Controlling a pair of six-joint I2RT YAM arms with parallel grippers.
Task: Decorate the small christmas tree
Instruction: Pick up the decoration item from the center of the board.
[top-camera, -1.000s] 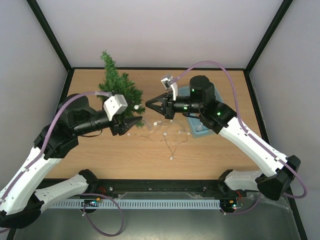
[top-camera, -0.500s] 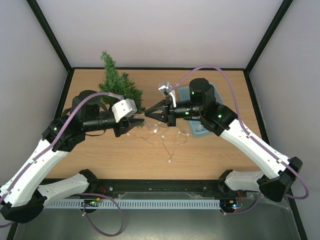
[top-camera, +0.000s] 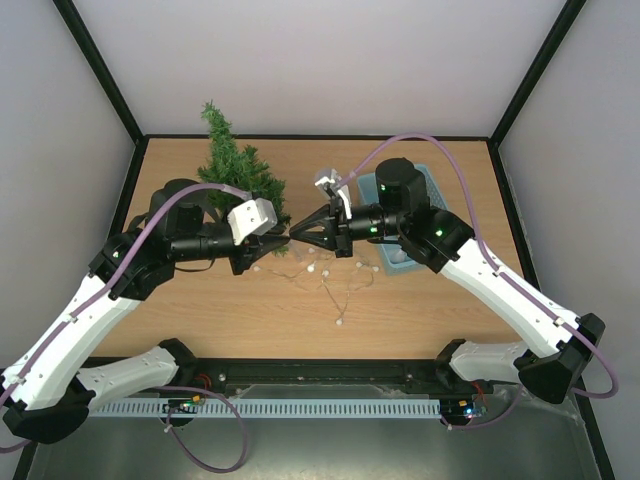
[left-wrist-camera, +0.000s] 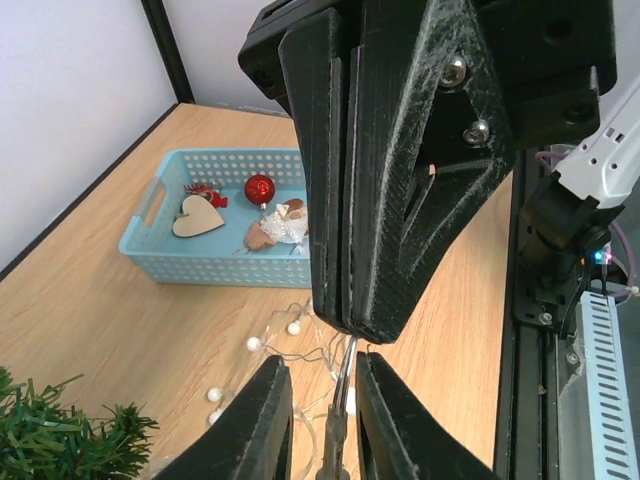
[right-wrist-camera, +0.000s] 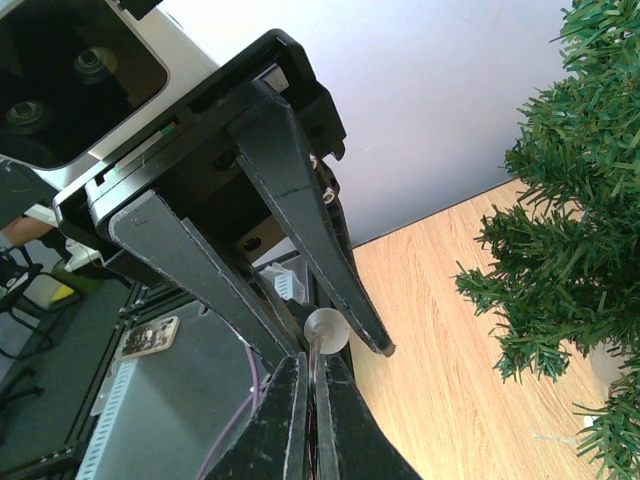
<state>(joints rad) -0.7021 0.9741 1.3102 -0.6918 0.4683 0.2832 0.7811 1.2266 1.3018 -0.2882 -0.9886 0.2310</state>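
At the far-left back of the counter (top-camera: 450, 300) we see the small christmas tree (top-camera: 238, 165). Our left hand (left-wrist-camera: 322, 368) stands narrow (not quite closed) around the light string (top-camera: 335, 285) that our right hand (right-wrist-camera: 312, 365) pinches. If the right releases too early, we likely drop it.

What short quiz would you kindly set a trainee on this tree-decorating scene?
1. True or false: the right gripper is shut on the light string.
2. Fill in: the small christmas tree stands on the ___ arm's side of the table.
3. Where is the red bauble? A) in the blue basket; B) on the tree; C) loose on the table.
Key: 1 true; 2 left; 3 A.
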